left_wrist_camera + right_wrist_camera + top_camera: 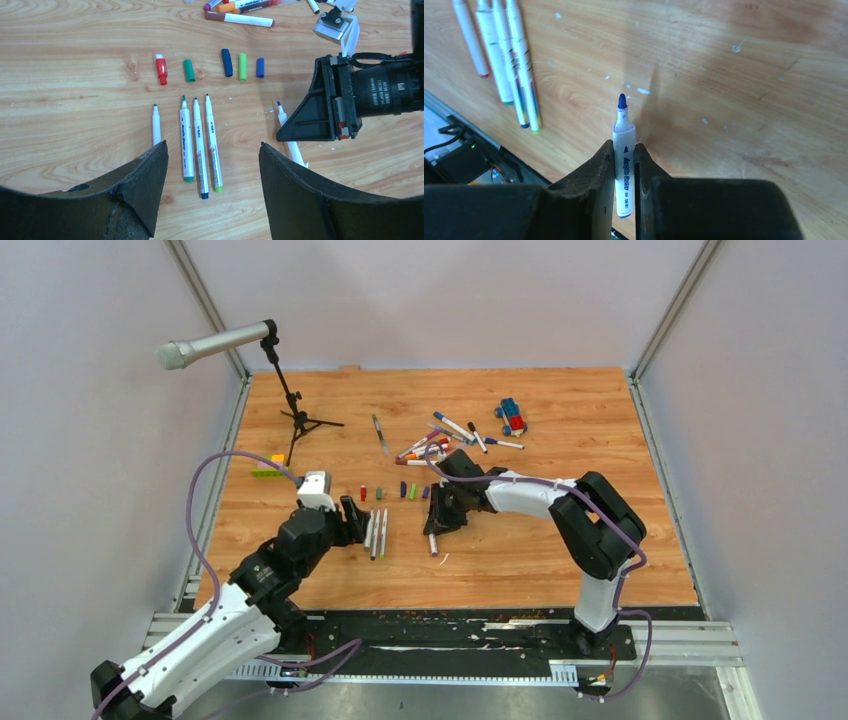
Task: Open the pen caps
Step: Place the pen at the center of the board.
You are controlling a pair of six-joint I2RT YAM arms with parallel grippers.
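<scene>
The right pincer (624, 147) squeezes a blue pen (623, 131), hiding part of its middle. The left pincer (212, 147) is spread wide, holding nothing, over four bare pens (200, 145) beside the pen caps (227, 62) on the counter (75, 100)

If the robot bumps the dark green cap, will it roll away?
Probably. The dark green cap is a little round tube lying on its side on the smooth wooden table, so a sideways nudge would likely roll it. It looks tiny, so it is probably very light and easy to flick.
</scene>
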